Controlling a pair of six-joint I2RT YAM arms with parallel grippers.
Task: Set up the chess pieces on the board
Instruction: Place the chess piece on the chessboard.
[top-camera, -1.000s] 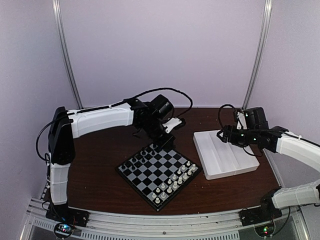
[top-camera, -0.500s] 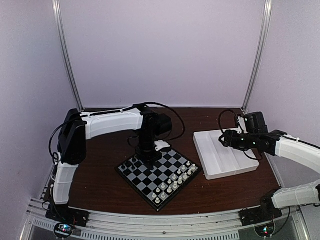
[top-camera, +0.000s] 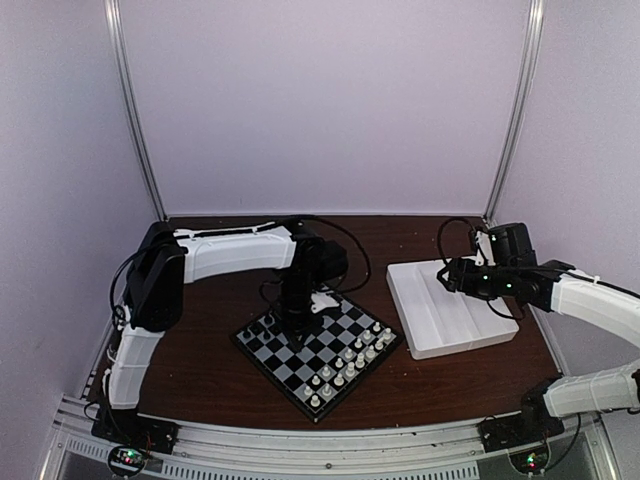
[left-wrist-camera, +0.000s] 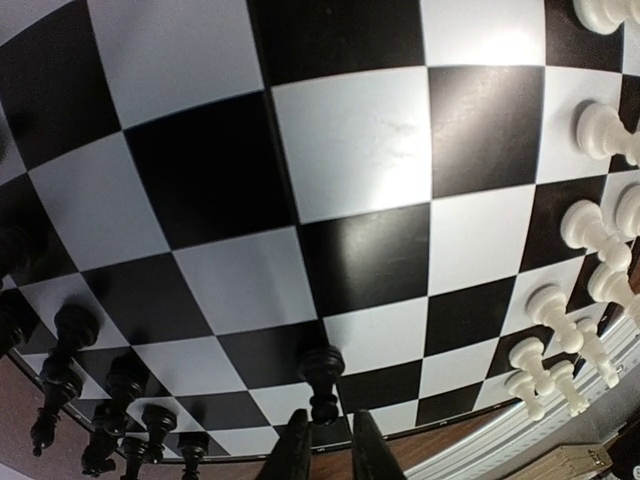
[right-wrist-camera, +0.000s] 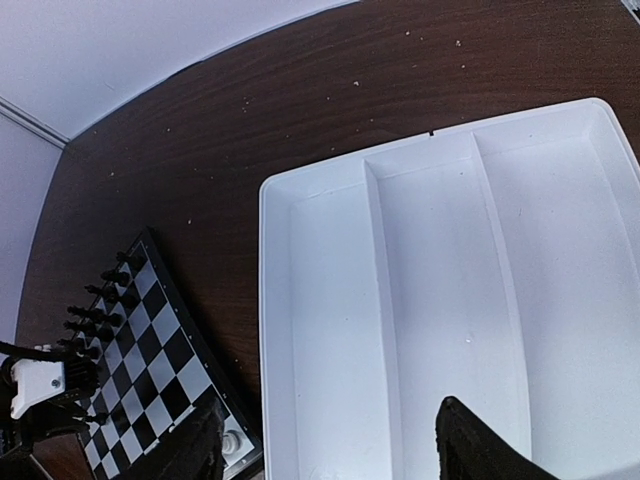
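The board (top-camera: 330, 322) lies at an angle mid-table. Black chess pieces (top-camera: 262, 326) line its far-left edge and white ones (top-camera: 348, 362) its near-right edge. My left gripper (top-camera: 297, 318) points down at the board's far-left side. In the left wrist view one black piece (left-wrist-camera: 322, 380) stands upright on a square, its head between the tips of the left gripper (left-wrist-camera: 330, 412), whose jaws are narrowly open with a sliver of gap on each side. Other black pieces (left-wrist-camera: 110, 400) stand in rows to its left. My right gripper (right-wrist-camera: 335, 445) hovers open and empty over the white tray (right-wrist-camera: 440, 290).
The white compartment tray (top-camera: 470, 340) sits right of the board, and its compartments that show are empty. The board (right-wrist-camera: 150, 350) almost touches the tray's left wall. White pieces (left-wrist-camera: 590, 230) crowd the board's opposite edge. Dark brown table (top-camera: 210, 340) surrounds both.
My left arm swung from behind the board down onto its far-left side, and its jaws parted slightly around the black piece. The right arm barely moved.
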